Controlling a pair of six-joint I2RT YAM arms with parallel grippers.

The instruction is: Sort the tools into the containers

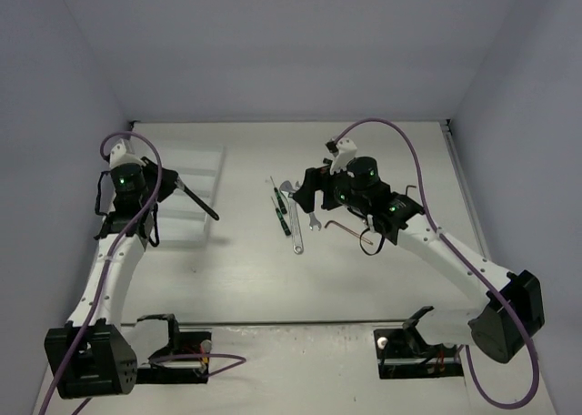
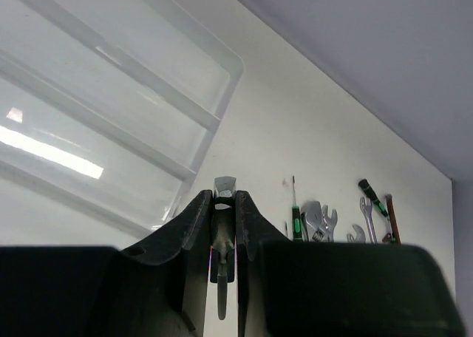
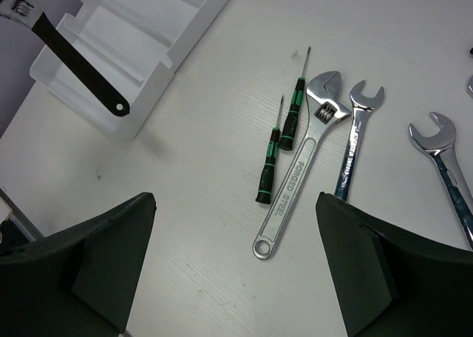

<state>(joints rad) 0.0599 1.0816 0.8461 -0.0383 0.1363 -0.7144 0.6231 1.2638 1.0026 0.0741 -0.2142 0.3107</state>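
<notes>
My left gripper [image 1: 171, 182] is shut on the head end of a black-handled adjustable wrench [image 1: 202, 204] and holds it in the air over the white tray [image 1: 207, 165]. In the left wrist view the wrench head [image 2: 224, 185] shows between the closed fingers [image 2: 194, 222]. My right gripper [image 3: 235, 204] is open and empty above the loose tools. Below it lie two green-black screwdrivers [image 3: 290, 121], a silver adjustable wrench [image 3: 299, 171] and two silver open-end wrenches [image 3: 353, 141]. The held wrench [image 3: 74, 60] also shows over the tray [image 3: 148, 26] in the right wrist view.
A dark L-shaped hex key [image 1: 341, 226] lies on the table under the right arm. The tool cluster [image 1: 293, 210] sits mid-table, right of the tray. Grey walls close the table at the back and sides. Both arm bases stand at the near edge.
</notes>
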